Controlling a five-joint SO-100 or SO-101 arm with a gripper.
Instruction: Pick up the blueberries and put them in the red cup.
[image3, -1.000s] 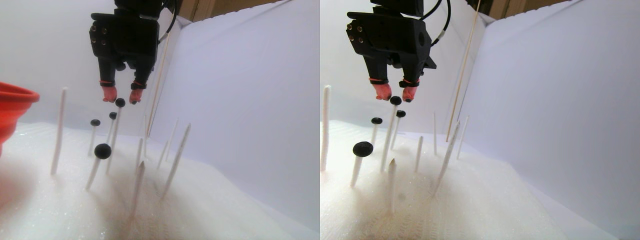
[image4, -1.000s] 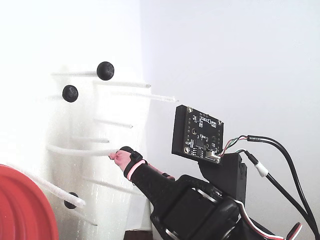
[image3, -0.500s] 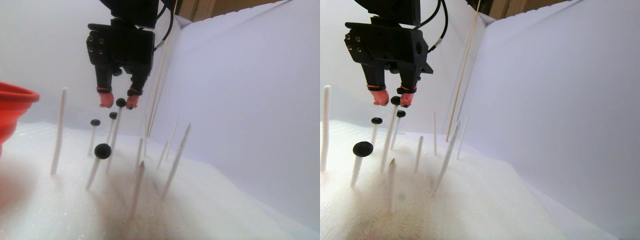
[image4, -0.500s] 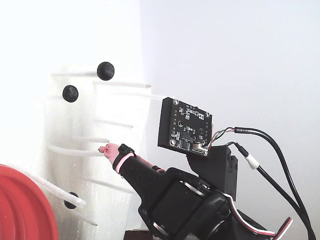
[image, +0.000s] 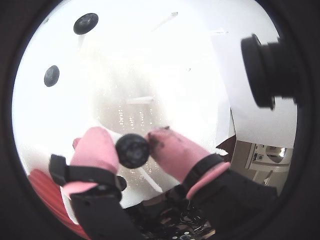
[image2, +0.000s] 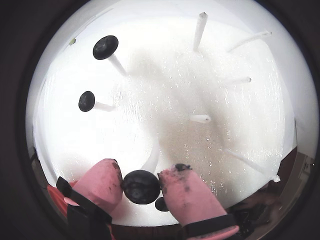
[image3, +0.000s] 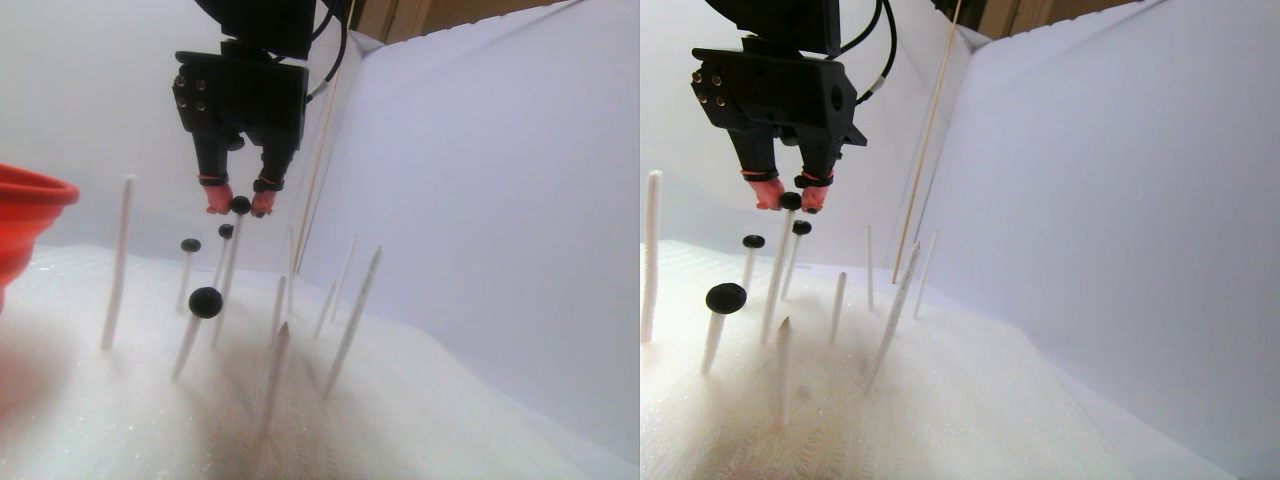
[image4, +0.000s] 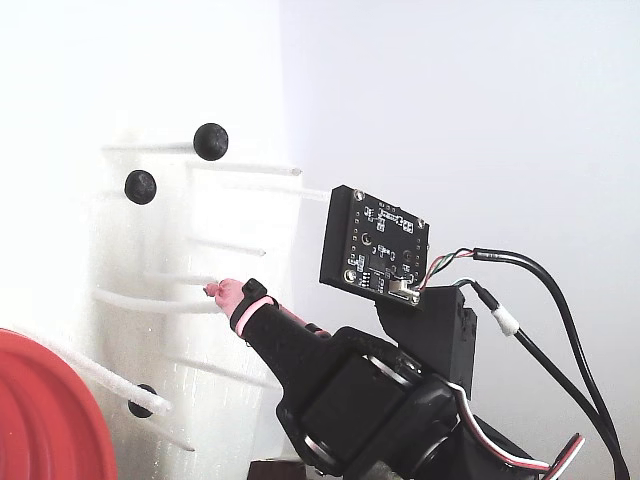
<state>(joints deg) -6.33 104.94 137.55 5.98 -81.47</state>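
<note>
Your gripper (image2: 142, 186) is pinching one of the blueberries (image2: 141, 186) right now: both wrist views show the pink fingertips (image: 95, 148) pressed against either side of that dark ball (image: 133, 150). In the stereo pair view the same berry (image3: 240, 204) sits between the pink tips, at the top of a tall white stick (image3: 228, 275), so it's gripped but I can't tell whether it's off the stick.

The other berries: in a wrist view you've got two more at about 10 and 11 o'clock from the held one, the larger-looking one (image2: 105, 47) and a smaller one (image2: 86, 101), each on its own white stick. A fourth dark ball (image2: 161, 204) peeks out just at 4 o'clock below the grip, mostly hidden by a finger.

The red cup (image3: 28, 222) is off at 9 o'clock from the gripper in the stereo pair view, only partly in frame, well apart from the sticks. The fixed view has the cup (image4: 45, 420) down at the 7 o'clock corner, with one berry (image4: 141, 401) just beside its rim.

The white foam base (image3: 430, 400) holds all the sticks.
</note>
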